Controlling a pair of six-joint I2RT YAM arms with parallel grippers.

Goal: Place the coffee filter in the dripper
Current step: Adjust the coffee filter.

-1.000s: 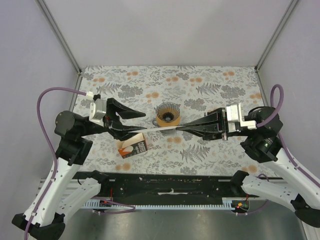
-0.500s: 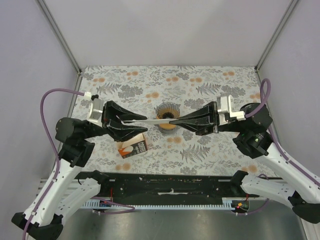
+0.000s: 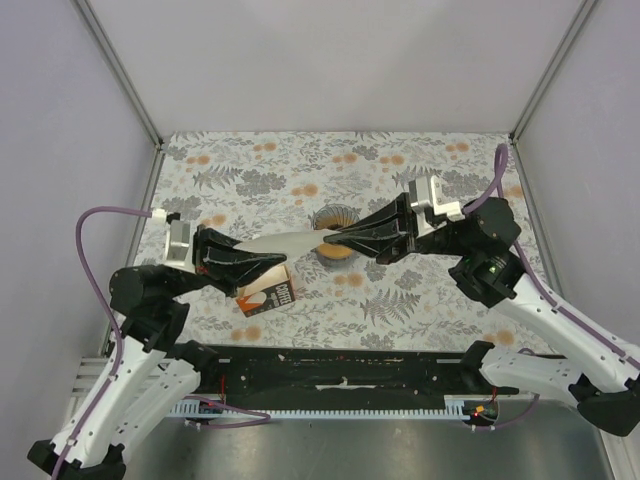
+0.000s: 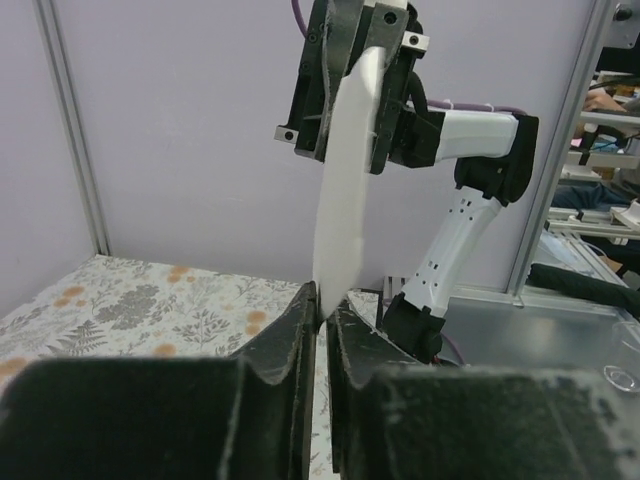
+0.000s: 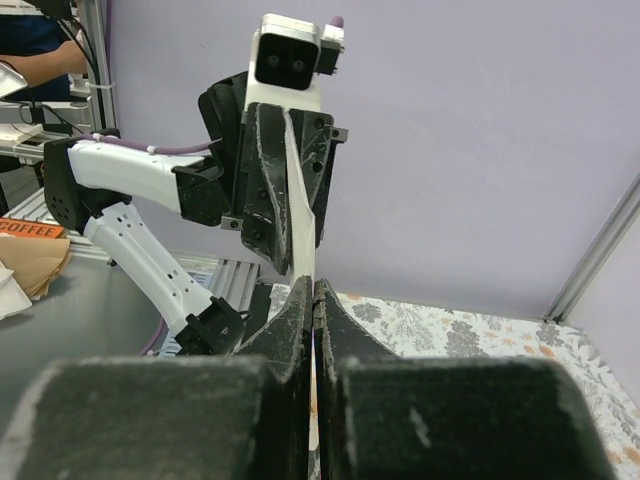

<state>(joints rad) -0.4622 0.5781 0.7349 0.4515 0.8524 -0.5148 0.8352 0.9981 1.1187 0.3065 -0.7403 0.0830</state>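
The coffee filter (image 3: 285,240) is a flat white paper piece stretched between both grippers above the table. My left gripper (image 3: 270,256) is shut on its left end; in the left wrist view the coffee filter (image 4: 345,200) rises out of the closed left gripper (image 4: 322,305). My right gripper (image 3: 328,240) is shut on the other end, and the right wrist view shows the coffee filter (image 5: 300,235) running up from the pinched right gripper (image 5: 314,285). The dark wire dripper (image 3: 335,214) stands on the table just behind the right fingertips, partly hidden by them.
An orange, white and black coffee carton (image 3: 268,295) lies on the floral table mat (image 3: 430,290) just below the left gripper. A tan ring (image 3: 339,252) shows at the dripper's base. Grey walls and metal posts (image 3: 120,70) enclose the table.
The left gripper has closed on the filter's left end. The right gripper carried the filter left over the dripper, and both wrists have tilted and shifted left.
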